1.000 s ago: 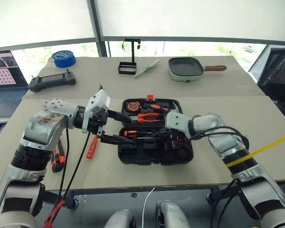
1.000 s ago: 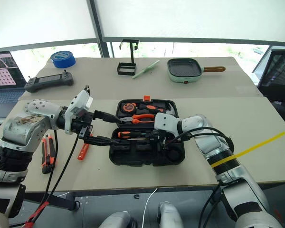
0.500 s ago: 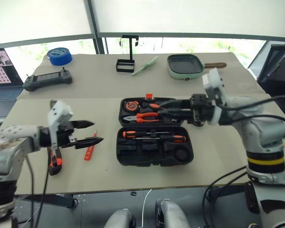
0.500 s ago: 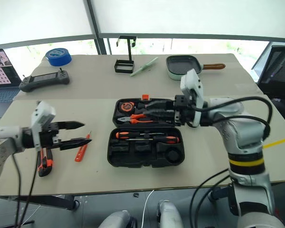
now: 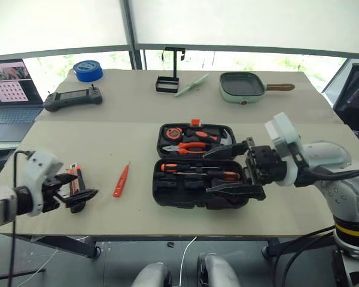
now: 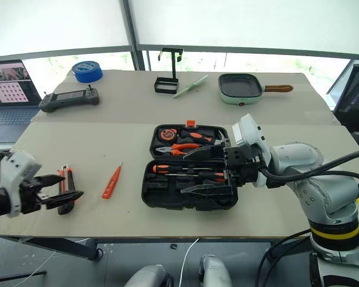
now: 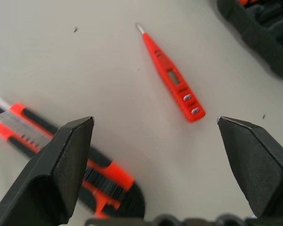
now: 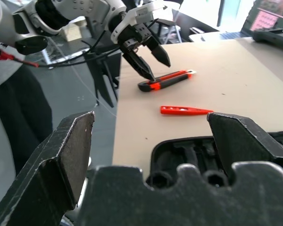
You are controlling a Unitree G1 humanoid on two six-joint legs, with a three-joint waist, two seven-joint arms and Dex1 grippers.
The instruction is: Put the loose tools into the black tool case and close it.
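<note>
The black tool case (image 5: 167, 192) lies open mid-table. Pliers and a tape measure fill its far half, and two orange-and-black screwdrivers (image 5: 197, 168) lie in the near half. My right gripper (image 5: 227, 169) hovers open over the case's right side and holds nothing. A slim orange tester screwdriver (image 5: 121, 180) lies loose to the left of the case. Farther left, near the table's edge, is the orange-black utility knife (image 6: 64, 179). My left gripper (image 6: 72, 185) is open just above it, and its fingers (image 7: 61, 165) straddle the knife (image 7: 61, 155) and the tester (image 7: 172, 77).
At the back are a blue tape roll (image 5: 88, 70), a black controller (image 5: 73, 97), a laptop (image 5: 9, 89), a black wire stand (image 5: 169, 84) and a pale green pan (image 5: 242, 86). Bare tabletop lies between the tester and the case.
My right gripper opened, let go of the screwdriver in the case, lifted and drew back to the case's right side. My left gripper swung left, away from the case, to the utility knife.
</note>
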